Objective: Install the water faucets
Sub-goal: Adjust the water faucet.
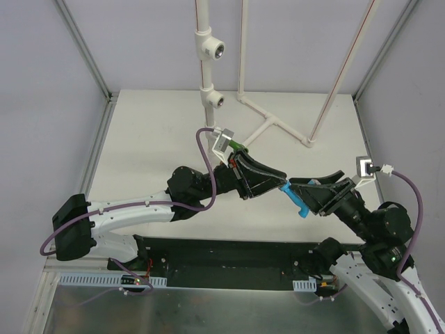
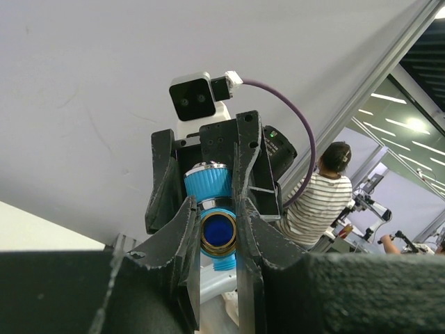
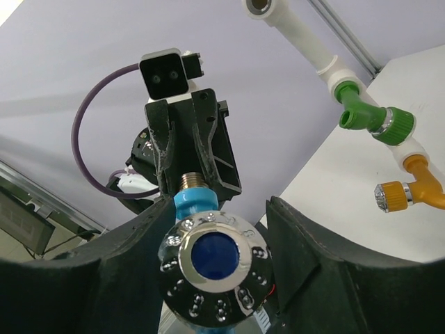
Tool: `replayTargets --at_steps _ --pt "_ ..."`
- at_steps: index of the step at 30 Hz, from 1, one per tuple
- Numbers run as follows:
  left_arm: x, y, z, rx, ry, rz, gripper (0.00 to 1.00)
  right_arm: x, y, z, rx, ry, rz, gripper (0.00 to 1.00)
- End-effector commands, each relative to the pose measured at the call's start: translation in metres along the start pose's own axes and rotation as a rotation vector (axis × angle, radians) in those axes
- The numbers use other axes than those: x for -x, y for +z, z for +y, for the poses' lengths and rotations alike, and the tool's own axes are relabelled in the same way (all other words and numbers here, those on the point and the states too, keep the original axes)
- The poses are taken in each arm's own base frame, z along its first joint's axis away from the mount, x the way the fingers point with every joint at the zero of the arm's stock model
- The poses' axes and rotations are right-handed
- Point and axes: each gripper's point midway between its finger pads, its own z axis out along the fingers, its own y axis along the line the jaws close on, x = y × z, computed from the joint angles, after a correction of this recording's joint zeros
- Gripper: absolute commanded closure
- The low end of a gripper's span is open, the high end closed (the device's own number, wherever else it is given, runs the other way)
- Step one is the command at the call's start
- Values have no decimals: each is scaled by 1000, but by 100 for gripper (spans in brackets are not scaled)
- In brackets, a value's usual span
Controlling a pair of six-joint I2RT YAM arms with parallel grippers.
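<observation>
The light blue water faucet (image 1: 297, 200) hangs in the air between my two grippers. My left gripper (image 1: 280, 182) is shut on its threaded brass end (image 2: 217, 234), pinched between both fingers. In the right wrist view the faucet's chrome-capped knob (image 3: 215, 259) sits between the fingers of my right gripper (image 3: 219, 212). Those jaws stand open, with a gap on the right side of the knob. The green faucet (image 3: 365, 118) and the orange faucet (image 3: 410, 189) sit on the white pipe (image 3: 306, 38). From above only a bit of the green faucet (image 1: 240, 145) shows behind the left wrist.
The white pipe stand (image 1: 204, 76) rises at the back of the table, with two open tee fittings (image 1: 217, 50) (image 1: 216, 99) facing right. Its base pipes (image 1: 278, 125) lie on the table. Metal frame posts (image 1: 82, 49) run along both sides.
</observation>
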Motion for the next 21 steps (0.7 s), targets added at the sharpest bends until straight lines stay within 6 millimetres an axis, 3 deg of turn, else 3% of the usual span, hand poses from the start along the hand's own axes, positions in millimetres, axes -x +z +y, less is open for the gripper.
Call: replayTargets --at_steps 1,8,21 --pt "20 0 -27 -88 33 -66 100 8 1 26 105 -4 -12 40" --pt "30 1 -26 -85 54 -95 100 -2 -1 36 166 -11 45 40" --pt "51 11 -33 -128 96 -135 100 -6 4 32 178 31 55 39"
